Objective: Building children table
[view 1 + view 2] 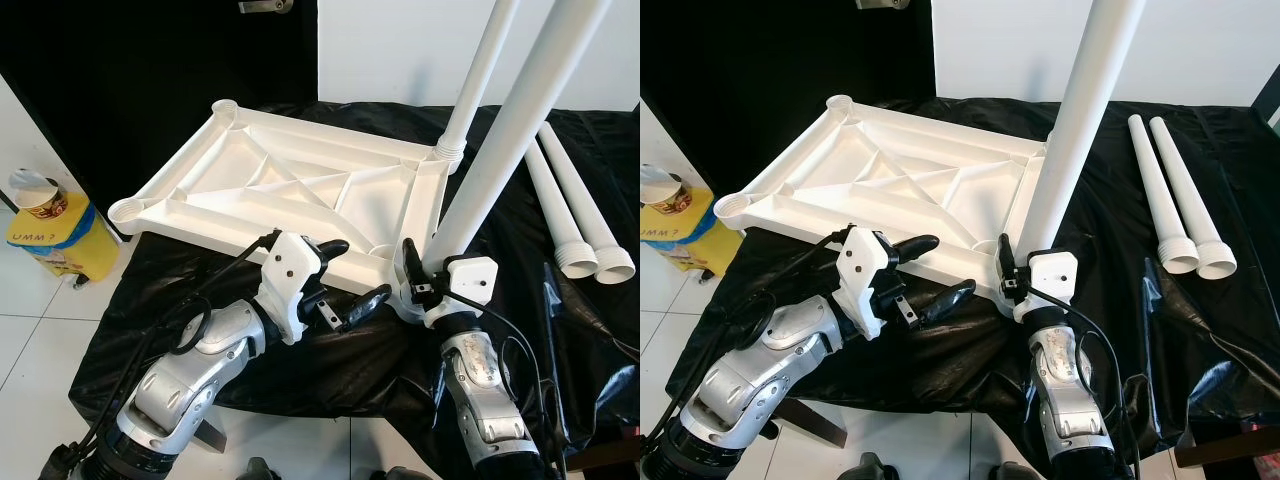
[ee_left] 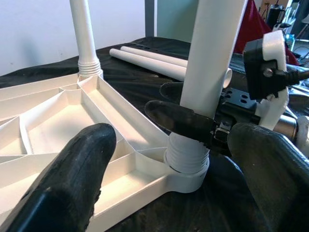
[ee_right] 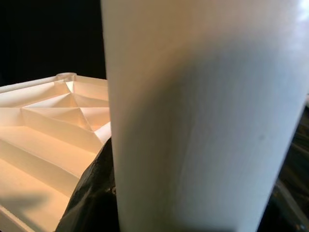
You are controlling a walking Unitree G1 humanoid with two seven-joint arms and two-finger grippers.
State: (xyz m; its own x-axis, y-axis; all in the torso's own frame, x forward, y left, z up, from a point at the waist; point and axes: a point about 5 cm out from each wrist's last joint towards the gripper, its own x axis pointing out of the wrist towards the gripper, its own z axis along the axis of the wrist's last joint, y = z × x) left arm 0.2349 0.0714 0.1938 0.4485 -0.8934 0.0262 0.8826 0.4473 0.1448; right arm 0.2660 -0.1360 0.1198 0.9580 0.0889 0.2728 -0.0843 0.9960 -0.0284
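Right gripper [image 1: 1008, 268] clamps white leg [image 1: 1080, 140] standing in near corner socket of upturned tabletop [image 1: 890, 180]; left gripper [image 1: 930, 270] splayed empty beside. Leg seemingly part-threaded: tilt risks cross-threading, tabletop sliding on black sheet [image 1: 1120, 250].

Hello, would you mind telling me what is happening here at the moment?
The robot is assembling a small white table. The tabletop lies upside down on a black sheet. One leg already stands in a far corner socket. The right pincer grips a second leg at the near corner socket. The left pincer hovers open beside it. Two spare legs lie aside.
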